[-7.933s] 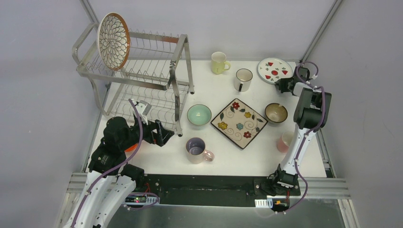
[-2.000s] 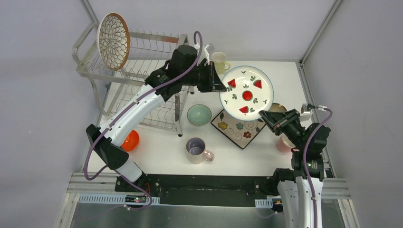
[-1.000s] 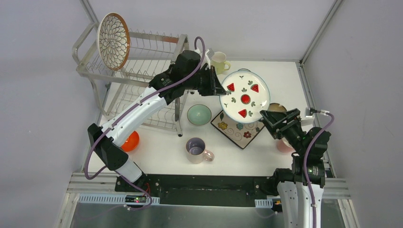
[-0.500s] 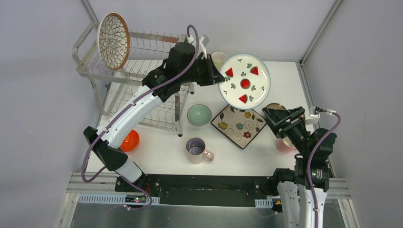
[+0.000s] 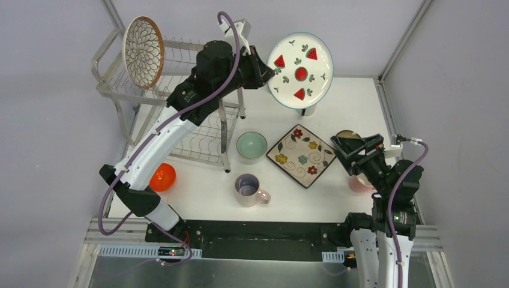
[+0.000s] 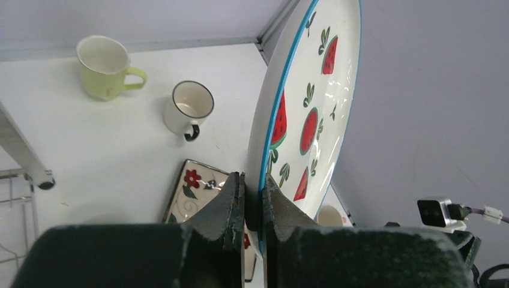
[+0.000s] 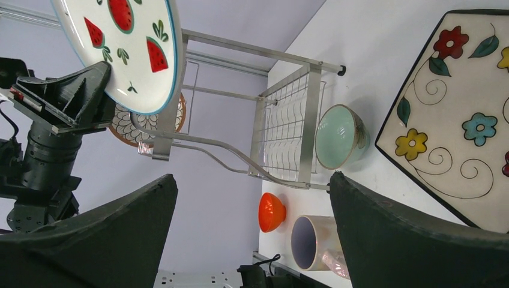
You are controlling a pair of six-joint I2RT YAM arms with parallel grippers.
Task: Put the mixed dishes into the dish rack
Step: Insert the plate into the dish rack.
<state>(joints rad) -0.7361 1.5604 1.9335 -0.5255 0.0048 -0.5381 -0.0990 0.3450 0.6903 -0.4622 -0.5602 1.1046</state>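
Red-fruit plate (image 5: 300,70) is up in the air over the far middle of the table, right of dish rack (image 5: 192,45), face tipped toward the top camera. Left gripper (image 5: 268,75) pinches its left rim. Petal-pattern plate (image 5: 143,51) stands at the upper tier's left end; the slots right of it look free. Right gripper (image 5: 358,146) is spread wide and holds nothing, raised at the right by brown bowl (image 5: 347,135) and pink mug (image 5: 358,184). Left wrist: fingers (image 6: 231,204) press both faces of the rim, plate near upright; yellow mug (image 6: 105,58) and white mug (image 6: 187,107) sit below, well apart. Right wrist: fingers (image 7: 90,240) wide apart, nothing between; mint bowl (image 7: 339,137) is just beside the rack's leg. Likely step: carry the plate left to the upper tier. Keep it upright, edge lined with the wires, clear the rack's right end rail, lower into a slot apart from the petal plate. Thin rim grip, so slip risk if swung fast. Room above the rack is open; the back wall is close.
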